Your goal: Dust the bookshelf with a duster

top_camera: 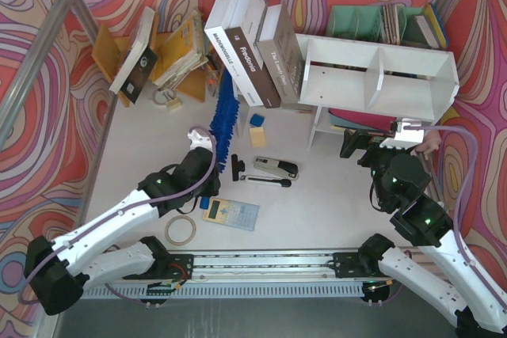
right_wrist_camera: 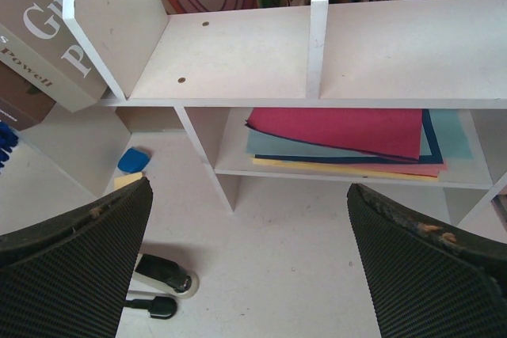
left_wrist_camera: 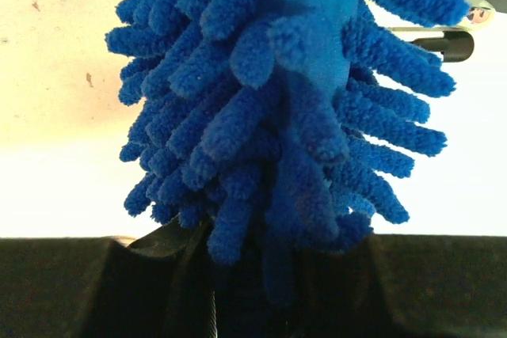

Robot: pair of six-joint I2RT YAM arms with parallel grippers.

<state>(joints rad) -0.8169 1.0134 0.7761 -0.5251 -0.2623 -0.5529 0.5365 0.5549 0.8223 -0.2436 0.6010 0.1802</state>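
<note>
The duster's fluffy blue head point(top_camera: 225, 112) stands left of the white bookshelf point(top_camera: 372, 77), in front of the leaning books. Its handle runs down to my left gripper point(top_camera: 215, 184), which is shut on it. In the left wrist view the blue head point(left_wrist_camera: 293, 93) fills the frame and rises out of my dark jaws point(left_wrist_camera: 253, 275). My right gripper point(top_camera: 360, 148) is open and empty, high in front of the bookshelf's left side. The right wrist view shows the bookshelf point(right_wrist_camera: 238, 61) with its divider, both upper compartments bare, beyond my spread gripper point(right_wrist_camera: 249, 235).
Coloured paper sheets point(right_wrist_camera: 348, 136) lie on the shelf's lower level. A stapler point(top_camera: 276, 168), a slim tool with black ends point(top_camera: 265, 182), a calculator point(top_camera: 230, 213) and a tape roll point(top_camera: 181, 229) lie on the table. Large books point(top_camera: 249, 53), an orange rack point(top_camera: 174, 57) and a teal organizer point(top_camera: 356, 21) stand behind.
</note>
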